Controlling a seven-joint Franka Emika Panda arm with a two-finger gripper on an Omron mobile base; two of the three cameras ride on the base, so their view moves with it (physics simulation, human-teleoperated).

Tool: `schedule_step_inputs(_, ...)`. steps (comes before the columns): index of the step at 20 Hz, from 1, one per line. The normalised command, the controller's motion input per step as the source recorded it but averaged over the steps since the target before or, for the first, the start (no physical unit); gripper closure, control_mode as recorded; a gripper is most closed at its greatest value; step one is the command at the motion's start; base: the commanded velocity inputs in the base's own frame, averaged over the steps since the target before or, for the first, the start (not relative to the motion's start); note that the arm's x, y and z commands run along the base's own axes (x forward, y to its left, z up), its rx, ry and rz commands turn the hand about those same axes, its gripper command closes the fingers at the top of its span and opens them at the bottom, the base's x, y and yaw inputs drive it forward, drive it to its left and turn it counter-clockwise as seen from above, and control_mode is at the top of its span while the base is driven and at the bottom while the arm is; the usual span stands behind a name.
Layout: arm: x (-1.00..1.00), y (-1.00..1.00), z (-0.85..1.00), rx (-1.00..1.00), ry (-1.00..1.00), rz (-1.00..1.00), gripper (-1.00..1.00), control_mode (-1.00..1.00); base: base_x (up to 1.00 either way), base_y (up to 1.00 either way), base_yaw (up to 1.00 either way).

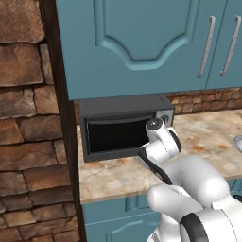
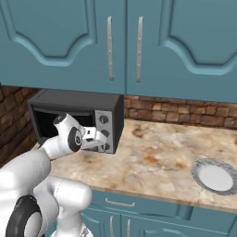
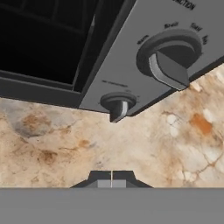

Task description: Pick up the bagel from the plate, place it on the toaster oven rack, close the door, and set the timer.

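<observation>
The black toaster oven [image 1: 120, 125] stands on the counter with its door [image 1: 116, 134] up against its front. Thin wire lines of the rack [image 1: 113, 137] show faintly through the dark glass. The bagel is hidden. Far right on the counter, the pale plate [image 2: 215, 178] has nothing on it. Three knobs run down the silver control strip [image 2: 104, 129]; the lowest is the timer [image 3: 117, 105] [image 2: 108, 147]. My gripper [image 3: 111, 178] [image 2: 107, 140] is shut on nothing, just in front of the strip, a short way from the timer. In the left base view my own wrist covers the strip's lower part.
Teal wall cabinets [image 2: 115, 41] with silver handles hang right above the oven. A stone wall and dark post [image 1: 56, 118] close off the oven's left side. Bare marble counter [image 2: 157, 152] stretches from the oven to the plate. My arm crosses in front of the oven's right part.
</observation>
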Motion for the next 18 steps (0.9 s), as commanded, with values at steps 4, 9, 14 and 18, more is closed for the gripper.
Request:
schedule_step_inputs(4, 0.04, 0.00, -0.36, -0.03, -0.13, 0.00, 1.00, -1.00, 0.00, 0.00, 0.00)
schedule_step_inputs(9, 0.00, -0.05, -0.30, -0.07, -0.19, 0.00, 1.00, -1.00, 0.00, 0.00, 0.00)
schedule_step_inputs(14, 0.00, -0.24, -0.44, -0.06, -0.11, 0.00, 1.00, -1.00, 0.00, 0.00, 0.00)
schedule_step_inputs(18, 0.00, -0.36, -0.47, -0.01, -0.04, 0.00, 1.00, -1.00, 0.00, 0.00, 0.00)
